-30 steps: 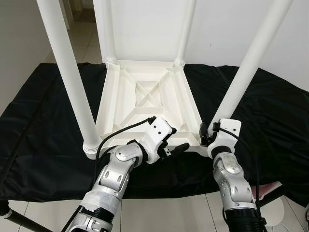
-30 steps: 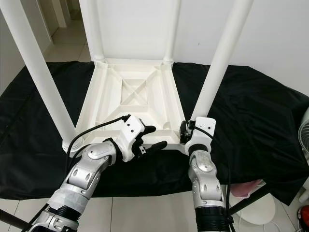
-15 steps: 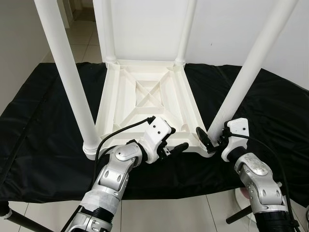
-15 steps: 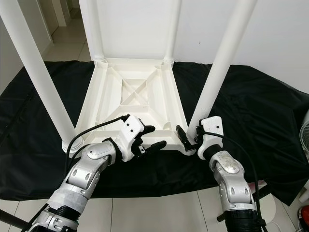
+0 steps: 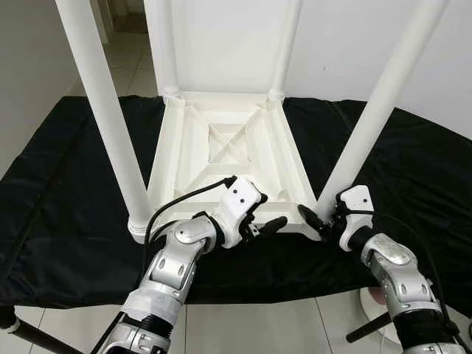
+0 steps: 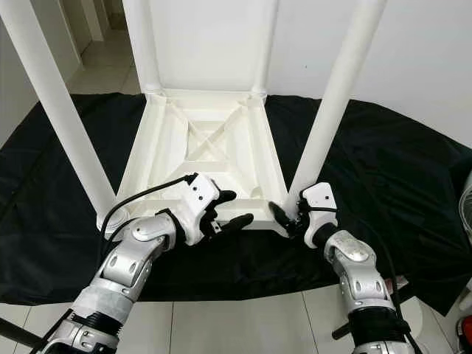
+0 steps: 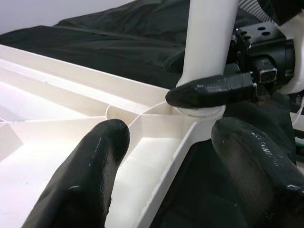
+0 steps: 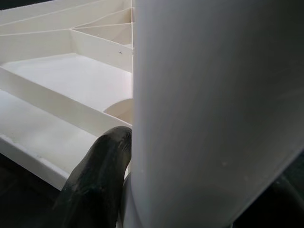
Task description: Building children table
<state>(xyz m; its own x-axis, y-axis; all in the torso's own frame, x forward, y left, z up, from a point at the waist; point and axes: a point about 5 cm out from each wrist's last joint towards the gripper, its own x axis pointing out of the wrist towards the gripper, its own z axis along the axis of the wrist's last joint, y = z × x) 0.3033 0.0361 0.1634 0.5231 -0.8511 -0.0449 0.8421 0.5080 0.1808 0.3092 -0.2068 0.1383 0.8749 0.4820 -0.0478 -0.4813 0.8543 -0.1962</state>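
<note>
From the head views, the white children's table [image 5: 225,158] lies upside down on the black-draped worktop [image 5: 59,184], four legs up; the left hand [image 5: 259,221] spreads wide over its near edge, and the right hand [image 6: 291,216] clasps the base of the near right leg [image 6: 328,110]. The left wrist view shows one left finger [image 7: 90,175] over the ribbed underside, the other off the edge. The right wrist view shows the leg against a finger [image 8: 97,175].

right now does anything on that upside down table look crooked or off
Nothing stands out. The tabletop lies flat, underside up, on the black cloth; all four legs stand seated in their corners. The right gripper clasps the near right leg at its base.
</note>
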